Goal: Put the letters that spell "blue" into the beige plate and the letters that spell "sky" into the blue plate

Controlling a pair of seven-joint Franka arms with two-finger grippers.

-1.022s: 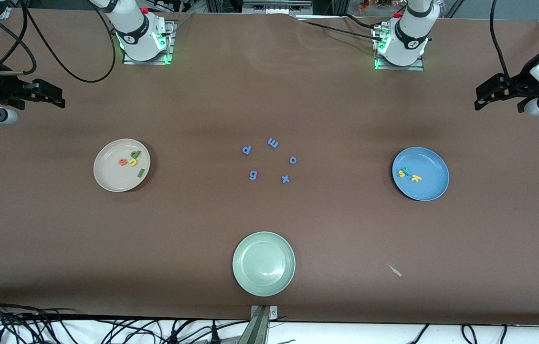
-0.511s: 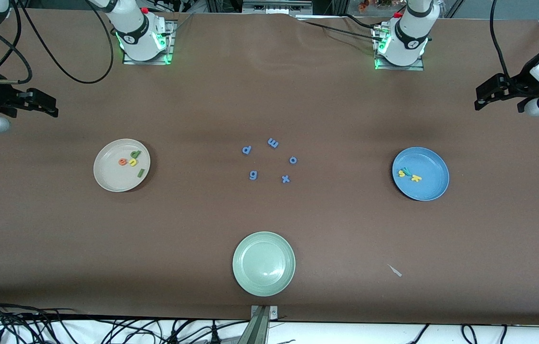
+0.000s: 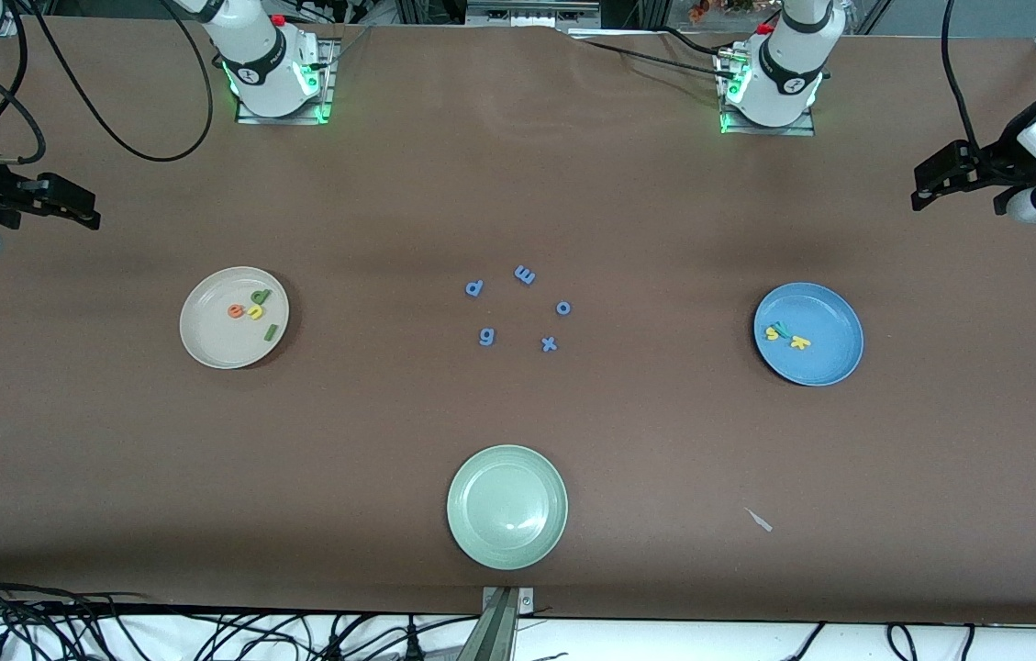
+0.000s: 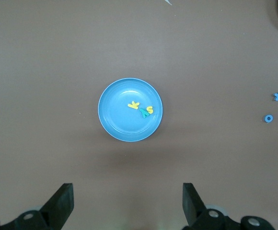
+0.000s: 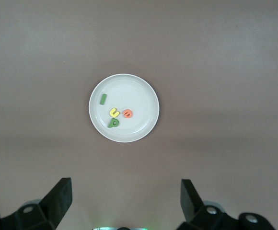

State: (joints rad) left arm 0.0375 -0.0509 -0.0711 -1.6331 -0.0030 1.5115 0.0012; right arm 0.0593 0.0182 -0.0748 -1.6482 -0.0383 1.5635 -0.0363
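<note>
The beige plate (image 3: 206, 341) holds the green d (image 3: 261, 296), yellow u (image 3: 255, 312), orange e (image 3: 236, 311) and green l (image 3: 271, 331). In the blue plate (image 3: 828, 360) lie the yellow s (image 3: 771, 334), teal y (image 3: 779, 328) and yellow k (image 3: 799, 342). My right gripper (image 3: 88, 209) hangs open and empty, high up at the right arm's end of the table. Its wrist view looks down on the beige plate (image 5: 139, 93). My left gripper (image 3: 919, 191) is open and empty, high up at the left arm's end. Its wrist view shows the blue plate (image 4: 116, 117) below.
A pale green plate (image 3: 506, 507) sits near the front edge. Blue letters p (image 3: 474, 288), m (image 3: 525, 274), o (image 3: 563, 308), g (image 3: 486, 336) and x (image 3: 549, 344) lie mid-table. A small white scrap (image 3: 761, 520) lies toward the left arm's end.
My right gripper has drawn back toward the right arm's end of the table. The left arm, plates and letters have not moved.
</note>
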